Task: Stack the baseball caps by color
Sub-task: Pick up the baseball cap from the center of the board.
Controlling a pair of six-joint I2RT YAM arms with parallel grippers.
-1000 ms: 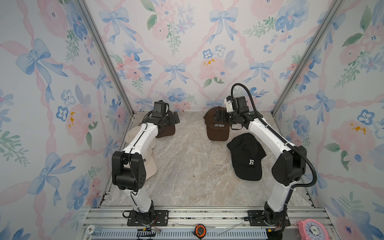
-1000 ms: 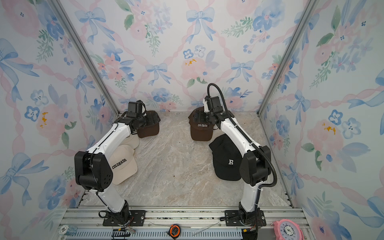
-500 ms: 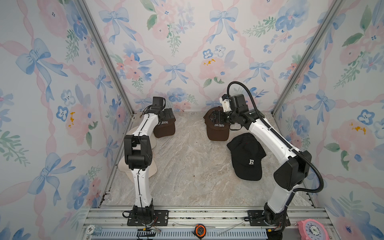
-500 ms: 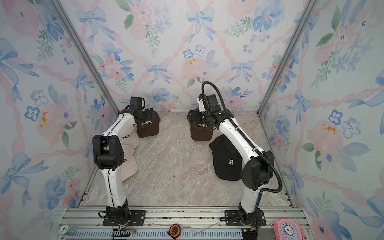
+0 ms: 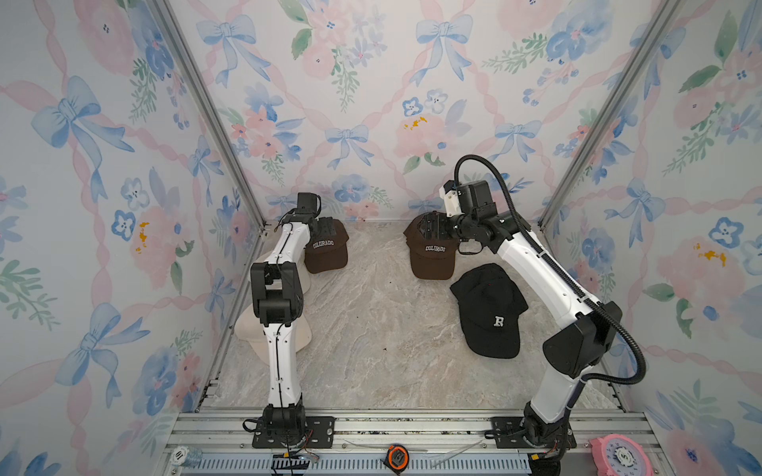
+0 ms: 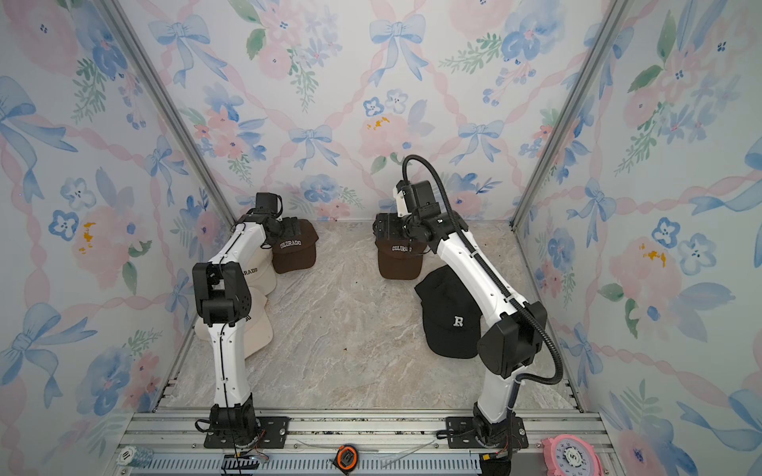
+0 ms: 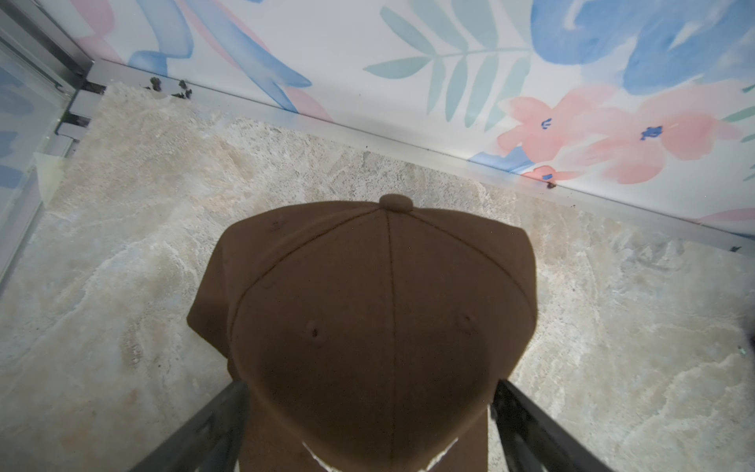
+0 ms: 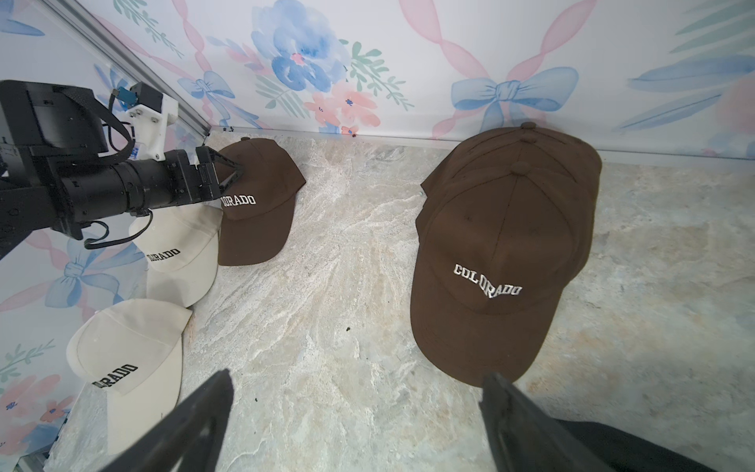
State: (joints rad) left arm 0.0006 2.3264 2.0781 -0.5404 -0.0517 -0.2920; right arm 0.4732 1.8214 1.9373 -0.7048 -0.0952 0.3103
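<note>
A dark brown cap [image 5: 328, 251] marked "COLORADO" lies at the back left. My left gripper [image 5: 328, 226] is open, and its fingers [image 7: 233, 404] straddle the brown cap's crown [image 7: 380, 327]. A stack of brown caps [image 5: 433, 255] sits at the back centre. My right gripper [image 5: 429, 226] hovers open over the stack's crown, and in the right wrist view the stack lies just ahead of its right finger. A black cap [image 5: 490, 309] with a white "R" lies to the right. Two cream caps [image 8: 184, 249] [image 8: 126, 355] lie along the left wall, partly hidden by my left arm in both top views.
The marble floor [image 5: 371, 329] is boxed in by floral walls on three sides. On the front rail [image 5: 412, 428] lie a roll of chips [image 5: 183, 455], a tape measure [image 5: 398, 456] and a pink clock [image 5: 620, 455].
My left arm has drawn its elbow upright and its gripper has slid back to the brown cap's crown, uncovering the lettering. My right gripper has risen over the brown stack.
</note>
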